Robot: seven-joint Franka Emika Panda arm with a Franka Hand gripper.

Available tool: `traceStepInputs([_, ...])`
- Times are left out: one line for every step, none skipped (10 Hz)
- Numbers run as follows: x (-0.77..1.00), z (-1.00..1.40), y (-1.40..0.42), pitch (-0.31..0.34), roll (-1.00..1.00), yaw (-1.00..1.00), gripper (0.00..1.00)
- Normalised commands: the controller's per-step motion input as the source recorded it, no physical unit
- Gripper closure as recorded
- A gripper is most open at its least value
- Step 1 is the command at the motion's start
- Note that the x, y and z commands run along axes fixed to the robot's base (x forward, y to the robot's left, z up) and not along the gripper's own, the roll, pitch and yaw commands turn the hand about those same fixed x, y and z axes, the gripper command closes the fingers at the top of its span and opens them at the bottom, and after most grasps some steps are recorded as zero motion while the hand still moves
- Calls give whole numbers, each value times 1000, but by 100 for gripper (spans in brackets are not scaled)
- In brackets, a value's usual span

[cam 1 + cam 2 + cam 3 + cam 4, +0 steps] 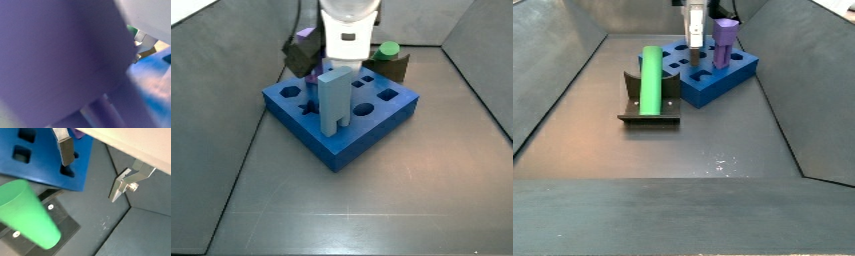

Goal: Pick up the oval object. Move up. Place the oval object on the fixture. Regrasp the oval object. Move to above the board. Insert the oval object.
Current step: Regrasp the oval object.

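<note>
Green peg (652, 79) leans in the fixture (649, 112) in a side view, left of the blue board (711, 80) and apart from it. Gripper (692, 58) hangs over the board, beside a purple peg (723, 42) seated in it; nothing is visible between the fingers. Side view: gripper (337, 90) low over the board (342, 118); green peg top (388, 48) behind. Wrist view: fingers (66, 150) spread, empty; green peg (28, 214) on fixture plate (61, 223). Remaining wrist view blurred purple.
</note>
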Motion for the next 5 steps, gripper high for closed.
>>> traceStepInputs([1000, -20, -20, 13, 62, 57, 0])
traceStepInputs([1000, -24, -19, 21, 72, 39, 0])
traceStepInputs([1000, -30, -17, 33, 82, 24, 0])
traceStepInputs([1000, -32, -18, 48, 92, 13, 0])
traceStepInputs([1000, -37, -17, 60, 99, 9, 0])
